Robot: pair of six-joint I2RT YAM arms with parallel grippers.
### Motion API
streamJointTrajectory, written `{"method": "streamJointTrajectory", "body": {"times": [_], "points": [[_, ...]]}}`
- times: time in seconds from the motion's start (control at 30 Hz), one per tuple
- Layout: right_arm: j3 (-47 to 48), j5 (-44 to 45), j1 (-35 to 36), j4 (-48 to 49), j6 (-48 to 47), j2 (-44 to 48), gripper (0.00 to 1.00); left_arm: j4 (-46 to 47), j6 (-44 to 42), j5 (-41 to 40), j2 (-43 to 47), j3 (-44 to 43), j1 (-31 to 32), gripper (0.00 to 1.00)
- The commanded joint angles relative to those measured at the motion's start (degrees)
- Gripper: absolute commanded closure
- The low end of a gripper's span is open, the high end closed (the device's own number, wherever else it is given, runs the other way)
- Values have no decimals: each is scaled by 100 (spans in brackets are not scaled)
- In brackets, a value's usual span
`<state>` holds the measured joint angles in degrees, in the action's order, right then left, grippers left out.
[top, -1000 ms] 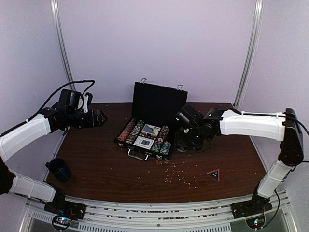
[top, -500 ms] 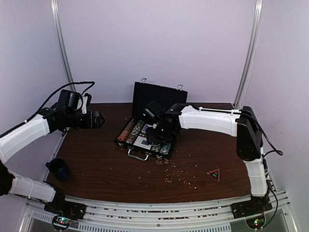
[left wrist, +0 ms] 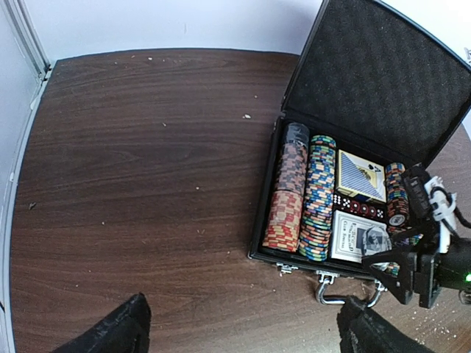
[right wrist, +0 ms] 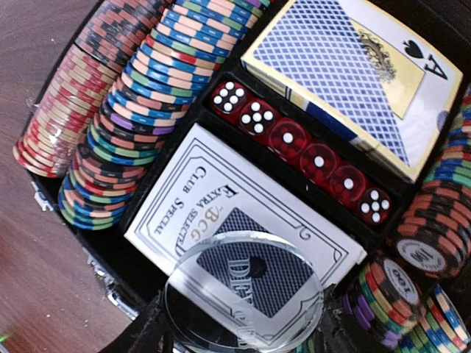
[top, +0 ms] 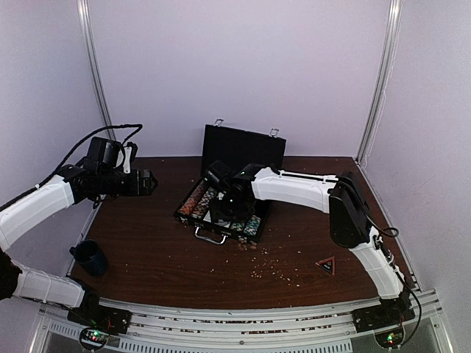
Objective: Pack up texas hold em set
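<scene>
The black case [top: 185, 215] lies open at mid-table, its lid [top: 243, 151] upright. It holds rows of multicoloured chips [right wrist: 140, 95], a blue card deck [right wrist: 353, 73], a white card deck box [right wrist: 213, 198] and a row of red dice [right wrist: 294, 143]. My right gripper [top: 229, 200] is shut on a clear round dealer button [right wrist: 246, 294] and holds it just above the white deck box. My left gripper [top: 151, 182] is open and empty, in the air left of the case. In the left wrist view, the case [left wrist: 266, 220] lies ahead of the left gripper [left wrist: 243, 327].
A dark blue mug [top: 90, 257] stands near the table's left front. A small red triangle [top: 325, 265] lies front right. Crumbs [top: 272, 268] are scattered in front of the case. The case's silver handle [left wrist: 346, 294] faces the arms.
My right arm has swung left from beside the case to above its tray, carrying the clear button. My left arm has barely moved.
</scene>
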<state>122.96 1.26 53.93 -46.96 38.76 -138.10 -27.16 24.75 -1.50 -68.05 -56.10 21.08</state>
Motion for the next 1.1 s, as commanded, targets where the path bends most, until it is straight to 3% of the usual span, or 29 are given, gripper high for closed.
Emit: {"method": "streamJointTrajectory", "body": {"times": [0.0,0.93,1.07], "points": [[158,0,-13,-45,-23,-98,43,95,-14,-2,-17,-9,-10,9],[200,-161,-85,422,149,-279,37,132,30,97,72,71,-12,9],[235,-161,-98,457,166,-279,33,124,30,97,81,66,-10,9]]}}
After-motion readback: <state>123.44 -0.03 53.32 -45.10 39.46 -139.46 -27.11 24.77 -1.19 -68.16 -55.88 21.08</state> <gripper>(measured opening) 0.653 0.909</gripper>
